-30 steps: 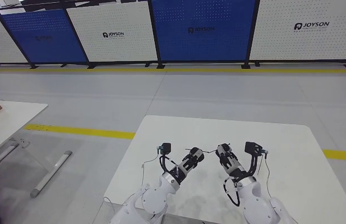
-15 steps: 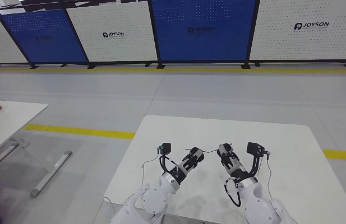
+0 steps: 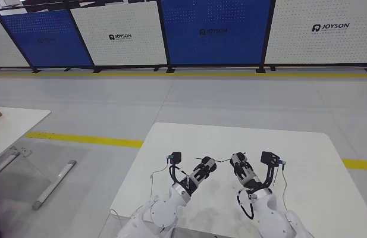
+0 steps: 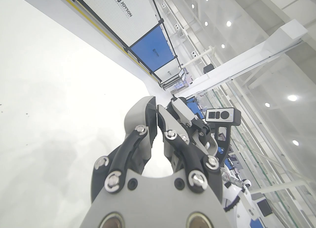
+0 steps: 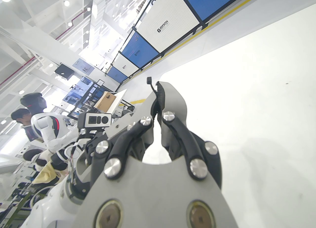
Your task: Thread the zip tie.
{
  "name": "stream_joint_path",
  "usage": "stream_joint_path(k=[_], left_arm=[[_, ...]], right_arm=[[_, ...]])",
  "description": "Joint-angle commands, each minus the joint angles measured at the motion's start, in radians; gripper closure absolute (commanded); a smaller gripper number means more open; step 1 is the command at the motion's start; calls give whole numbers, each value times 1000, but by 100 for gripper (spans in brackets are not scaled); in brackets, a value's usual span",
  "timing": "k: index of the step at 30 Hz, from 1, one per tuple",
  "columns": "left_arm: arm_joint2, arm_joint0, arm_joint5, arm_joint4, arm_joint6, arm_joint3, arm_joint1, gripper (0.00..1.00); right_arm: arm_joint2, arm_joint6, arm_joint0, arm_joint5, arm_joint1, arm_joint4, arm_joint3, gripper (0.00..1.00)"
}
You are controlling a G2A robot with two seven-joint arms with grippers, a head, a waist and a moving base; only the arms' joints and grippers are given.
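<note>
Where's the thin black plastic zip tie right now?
In the right wrist view, the thin black plastic zip tie is pinched by the fingers of the right gripper, head poking out, above the white table beside the left gripper.

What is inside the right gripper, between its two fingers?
A black zip tie is clamped in the right gripper. Its head and a short piece of strap stick out past the fingertips. The part between the pads is covered.
</note>
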Motion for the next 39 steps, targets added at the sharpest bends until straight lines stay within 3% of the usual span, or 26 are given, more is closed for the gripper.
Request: stream_joint_path(k=[1,14,31,39], left_arm=[[0,0,0,0,0,0,0,100],[0,0,0,0,0,0,0,100],[0,0,0,0,0,0,0,100],[0,0,0,0,0,0,0,100]], right_arm=[[1,0,-1,-1,-1,-1,-1,100],[7,8,-12,-11,-4,-8,-14,100],[-10,46,8,-23,-13,5,21,100],[-15,4,32,-43,-24,55,74,100]])
